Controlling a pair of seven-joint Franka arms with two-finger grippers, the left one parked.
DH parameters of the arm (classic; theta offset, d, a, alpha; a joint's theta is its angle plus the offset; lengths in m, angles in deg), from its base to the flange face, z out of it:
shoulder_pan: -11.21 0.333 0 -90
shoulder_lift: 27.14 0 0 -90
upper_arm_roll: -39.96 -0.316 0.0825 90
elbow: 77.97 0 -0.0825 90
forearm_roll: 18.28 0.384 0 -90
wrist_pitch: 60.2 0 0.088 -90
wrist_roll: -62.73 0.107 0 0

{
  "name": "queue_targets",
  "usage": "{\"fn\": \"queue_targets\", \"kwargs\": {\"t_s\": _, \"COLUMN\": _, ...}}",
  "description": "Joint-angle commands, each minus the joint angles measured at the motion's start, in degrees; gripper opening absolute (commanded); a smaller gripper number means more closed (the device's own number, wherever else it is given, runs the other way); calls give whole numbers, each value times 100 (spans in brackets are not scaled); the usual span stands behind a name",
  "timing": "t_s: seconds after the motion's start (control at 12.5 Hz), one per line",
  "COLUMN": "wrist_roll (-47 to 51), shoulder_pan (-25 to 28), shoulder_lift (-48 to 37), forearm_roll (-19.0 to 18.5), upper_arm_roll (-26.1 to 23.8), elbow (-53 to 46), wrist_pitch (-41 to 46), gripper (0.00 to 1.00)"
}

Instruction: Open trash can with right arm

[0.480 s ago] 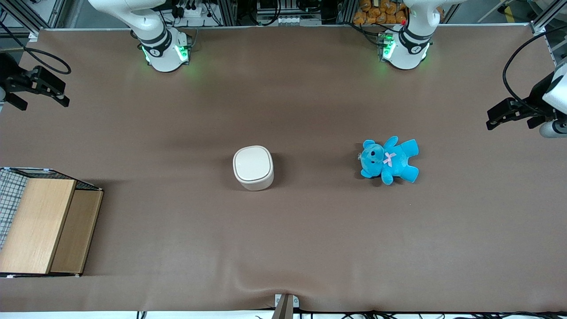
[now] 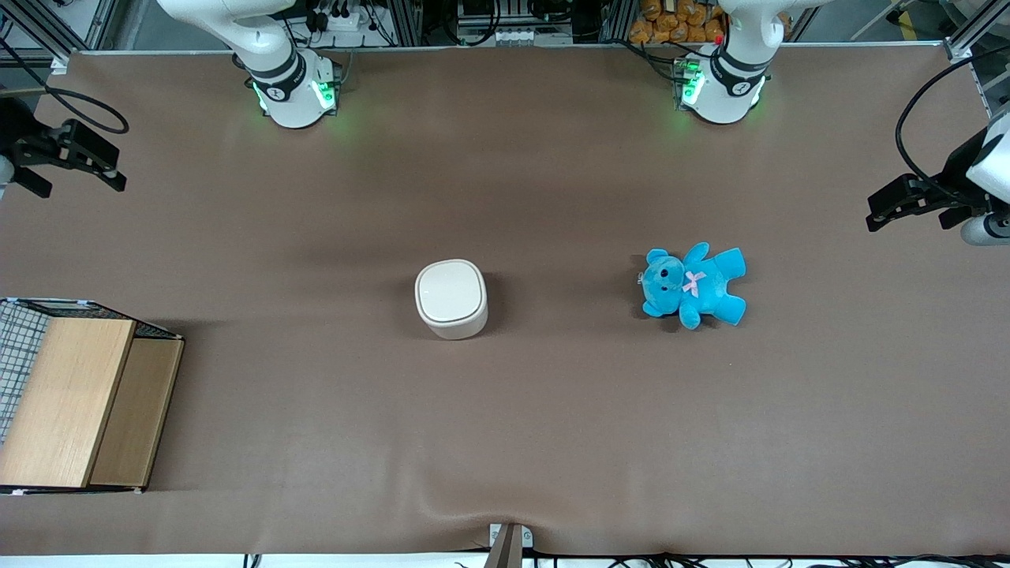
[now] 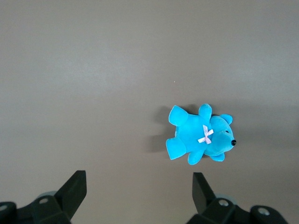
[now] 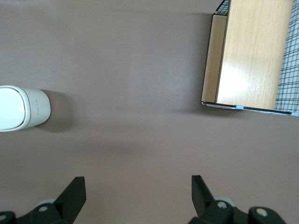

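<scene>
The cream-white trash can (image 2: pixel 450 298) stands in the middle of the brown table with its flat lid shut. It also shows in the right wrist view (image 4: pixel 21 108). My right arm's black gripper (image 2: pixel 79 162) hangs above the table's edge at the working arm's end, well apart from the can and farther from the front camera than it. In the right wrist view the gripper (image 4: pixel 138 191) is open and empty, with only bare table between its fingers.
A wooden box (image 2: pixel 75 402) with a wire-mesh side stands at the working arm's end, nearer the front camera; it also shows in the right wrist view (image 4: pixel 250 56). A blue teddy bear (image 2: pixel 693 285) lies beside the can, toward the parked arm's end.
The right gripper has shifted very slightly; the can, bear and box have not moved.
</scene>
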Motion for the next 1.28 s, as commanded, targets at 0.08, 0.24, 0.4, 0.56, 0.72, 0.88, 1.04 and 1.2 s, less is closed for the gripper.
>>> {"fn": "queue_targets", "kwargs": {"t_s": 0.08, "wrist_roll": 403, "shoulder_pan": 156, "shoulder_lift": 370, "forearm_roll": 229, "upper_arm_roll": -463, "elbow": 4, "wrist_pitch": -304, "gripper": 100}}
{"fn": "queue_targets", "kwargs": {"t_s": 0.24, "wrist_roll": 983, "shoulder_pan": 357, "shoulder_lift": 703, "forearm_roll": 229, "upper_arm_roll": -789, "elbow": 21, "wrist_pitch": -620, "gripper": 100}}
{"fn": "queue_targets", "kwargs": {"t_s": 0.4, "wrist_roll": 1502, "shoulder_pan": 612, "shoulder_lift": 1081, "forearm_roll": 229, "upper_arm_roll": -1079, "elbow": 13, "wrist_pitch": -1015, "gripper": 73}}
{"fn": "queue_targets", "kwargs": {"t_s": 0.56, "wrist_roll": 1915, "shoulder_pan": 806, "shoulder_lift": 1459, "forearm_roll": 168, "upper_arm_roll": -1404, "elbow": 13, "wrist_pitch": -1577, "gripper": 18}}
{"fn": "queue_targets", "kwargs": {"t_s": 0.72, "wrist_roll": 2005, "shoulder_pan": 955, "shoulder_lift": 1889, "forearm_roll": 229, "upper_arm_roll": -1441, "elbow": 13, "wrist_pitch": -2017, "gripper": 0}}
{"fn": "queue_targets", "kwargs": {"t_s": 0.88, "wrist_roll": 1996, "shoulder_pan": 1184, "shoulder_lift": 2259, "forearm_roll": 124, "upper_arm_roll": -1458, "elbow": 13, "wrist_pitch": -2465, "gripper": 0}}
{"fn": "queue_targets", "kwargs": {"t_s": 1.04, "wrist_roll": 2040, "shoulder_pan": 1368, "shoulder_lift": 2593, "forearm_roll": 115, "upper_arm_roll": -1458, "elbow": 13, "wrist_pitch": -2712, "gripper": 0}}
{"fn": "queue_targets", "kwargs": {"t_s": 1.2, "wrist_roll": 2503, "shoulder_pan": 1544, "shoulder_lift": 2822, "forearm_roll": -77, "upper_arm_roll": -1458, "elbow": 13, "wrist_pitch": -2897, "gripper": 0}}
